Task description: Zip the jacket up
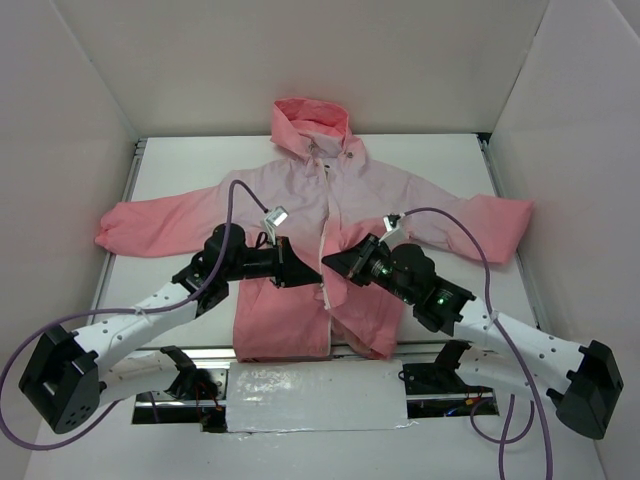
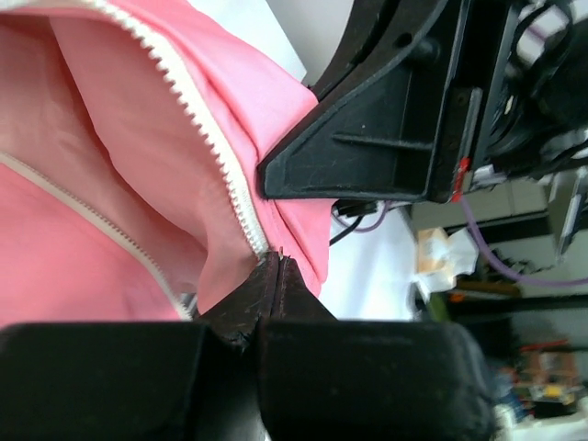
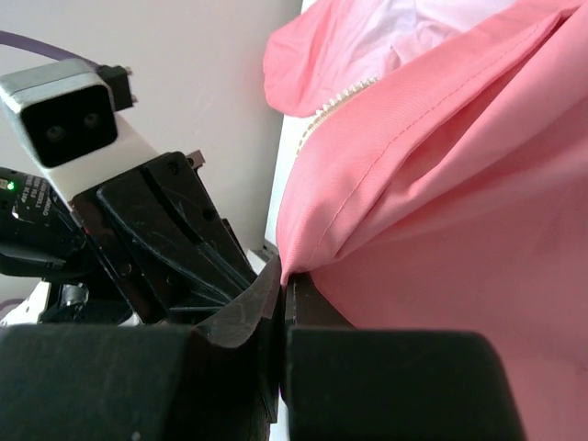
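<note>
Top view, jacket: the jacket (image 1: 290,200) lies face up on the white table (image 1: 180,165), hood (image 1: 310,120) toward the far wall and sleeves spread to either side. Its front is parted below the chest.
Top view, tools: the left tool (image 1: 298,272) and the right tool (image 1: 335,262) meet nose to nose over the opening, just beside each other, partway down the zipper (image 1: 324,225).
Top view, why: each arm reaches in from its own side, probably so that each takes one front edge and the two halves can be lined up.
Top view, containers: none shows, and nothing is visible inside the flat hood.
Left wrist, tool: the fingertips (image 2: 262,285) are pressed narrow on a sliver of pink cloth, just where the row of white teeth runs down to them.
Left wrist, why: pinching next to the teeth looks meant to hold that zipper half steady and taut.
Left wrist, neighbour: the right tool's black body sits just beyond the same fold of cloth.
Right wrist, tool: the jaws are drawn tight on a fold of coral fabric, which rises from the pinch in a ridge.
Right wrist, zipper: teeth show only higher up, apart from the pinch. Whether this grip includes the toothed edge cannot be told.
Right wrist, progress: no slider is visible and the halves look unjoined, so the zipping seems not yet begun.
</note>
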You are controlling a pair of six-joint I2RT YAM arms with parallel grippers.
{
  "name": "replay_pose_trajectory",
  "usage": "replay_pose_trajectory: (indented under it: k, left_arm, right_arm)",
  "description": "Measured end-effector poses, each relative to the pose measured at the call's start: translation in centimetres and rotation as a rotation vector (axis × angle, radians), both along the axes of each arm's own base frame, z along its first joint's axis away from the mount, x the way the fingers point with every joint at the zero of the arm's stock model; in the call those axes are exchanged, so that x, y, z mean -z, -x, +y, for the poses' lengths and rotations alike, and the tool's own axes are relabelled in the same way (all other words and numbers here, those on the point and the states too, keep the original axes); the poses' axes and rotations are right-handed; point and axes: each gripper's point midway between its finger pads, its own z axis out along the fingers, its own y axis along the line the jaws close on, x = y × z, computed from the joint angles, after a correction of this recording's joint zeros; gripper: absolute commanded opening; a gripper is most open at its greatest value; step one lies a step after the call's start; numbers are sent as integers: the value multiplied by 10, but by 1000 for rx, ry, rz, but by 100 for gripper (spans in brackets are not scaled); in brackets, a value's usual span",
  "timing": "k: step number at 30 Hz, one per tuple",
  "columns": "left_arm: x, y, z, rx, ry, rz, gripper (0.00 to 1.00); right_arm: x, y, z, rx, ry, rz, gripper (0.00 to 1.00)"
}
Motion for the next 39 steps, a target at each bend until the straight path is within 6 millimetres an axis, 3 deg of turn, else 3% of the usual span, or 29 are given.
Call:
replay_pose_trajectory:
  k: [9,16,25,29,37,38,39]
  left_arm:
    - [3,24,5,169,-55,-113,0]
    - [0,40,8,272,-39,-163,0]
    - [-3,44,10,285,-34,-184,0]
    - [-7,43,11,264,-44,-190,9]
    - [-25,40,4,186,-66,-274,12]
    - [-25,40,3,178,-68,-281,37]
    - [-25,39,1,169,-72,-287,44]
  right_arm:
    - [-23,-3,7,-11,-18,17,0]
    - [-17,0,11,-24,10,79,0]
    - [-10,-1,8,-6,26,106,0]
    - [-8,-5,4,30,47,137,0]
    - [-14,-14,11,54,74,162,0]
    - [-13,-15,12,54,81,168,0]
    - [-11,-16,13,58,91,175,0]
